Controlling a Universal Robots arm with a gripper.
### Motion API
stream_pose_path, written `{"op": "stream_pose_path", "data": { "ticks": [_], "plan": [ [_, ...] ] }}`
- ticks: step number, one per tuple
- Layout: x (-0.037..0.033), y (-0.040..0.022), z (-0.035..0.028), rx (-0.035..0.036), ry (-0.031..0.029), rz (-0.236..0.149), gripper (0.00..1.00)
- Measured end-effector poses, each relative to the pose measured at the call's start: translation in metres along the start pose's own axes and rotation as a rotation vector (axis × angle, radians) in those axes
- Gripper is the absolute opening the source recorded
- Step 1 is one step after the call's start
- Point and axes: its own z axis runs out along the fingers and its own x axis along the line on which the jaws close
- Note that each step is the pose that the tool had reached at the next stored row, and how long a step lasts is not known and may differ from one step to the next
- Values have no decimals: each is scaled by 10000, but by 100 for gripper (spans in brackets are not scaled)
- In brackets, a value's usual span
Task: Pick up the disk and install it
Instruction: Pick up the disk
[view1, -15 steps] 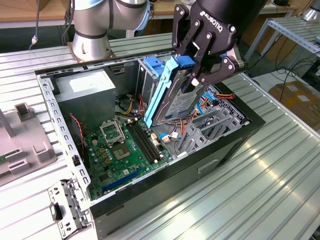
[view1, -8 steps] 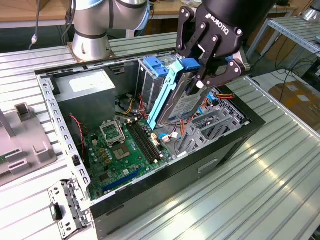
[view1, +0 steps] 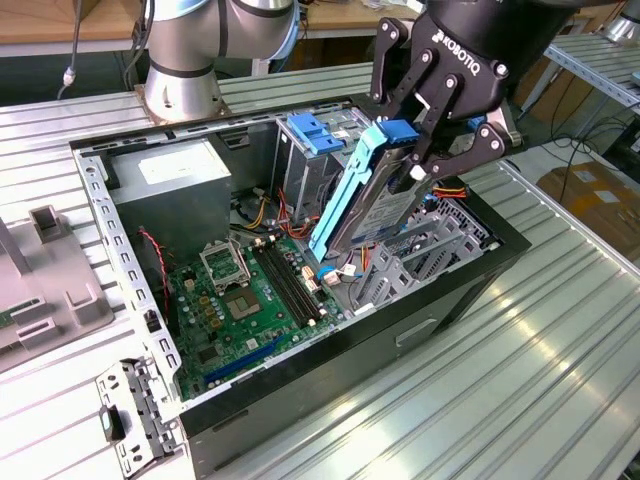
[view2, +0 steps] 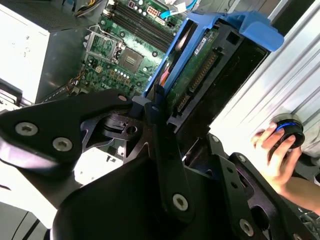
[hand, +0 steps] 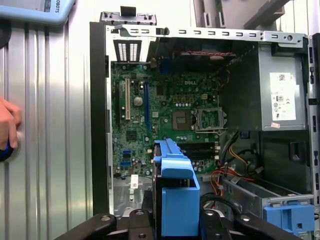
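Fingers are clamped on the upper end of the disk in the exterior view, and I hold it in the air at a steep tilt over the open computer case, its blue side rail toward the exterior view's left. The lower end of the disk reaches down near the edge of the motherboard, beside the grey metal bracket at the exterior view's right; I cannot tell whether it touches anything there. A grey power supply sits in the far corner of the case, the light-blue latch stands on the drive cage just behind the disk, and the case rests on the ribbed metal worktop. From the second wrist view I see the fingers closed on the disk, whose connector edge and green board face the camera, with the motherboard below it. A person's hand rests on a round black knob on the worktop beside the case. From the first wrist view the blue rail of the disk rises between the fingers, hanging over the motherboard, with the power supply and the latch to one side and the hand outside the case wall.
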Motion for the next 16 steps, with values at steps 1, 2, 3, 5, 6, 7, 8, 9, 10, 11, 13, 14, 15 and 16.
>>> {"op": "stream_pose_path", "data": {
  "ticks": [1,2,3,5,6,7,8,9,10,11,13,14,15,16],
  "plan": [
    [3,-14,-2,-3,1,1,36],
    [5,-26,-2,-5,1,0,36],
    [7,-39,-3,-8,0,1,36],
    [13,-79,-6,-19,1,3,36],
    [15,-99,-8,-23,2,4,36],
    [16,-114,-9,-26,1,4,36],
    [17,-123,-9,-28,1,4,36],
    [19,-135,-10,-30,0,5,36],
    [20,-147,-11,-34,1,5,36],
    [21,-161,-13,-37,2,6,36],
    [23,-188,-14,-43,1,6,36],
    [25,-200,-15,-46,1,6,36],
    [26,-219,-16,-50,2,7,36],
    [28,-231,-17,-54,2,8,36]
  ]
}}
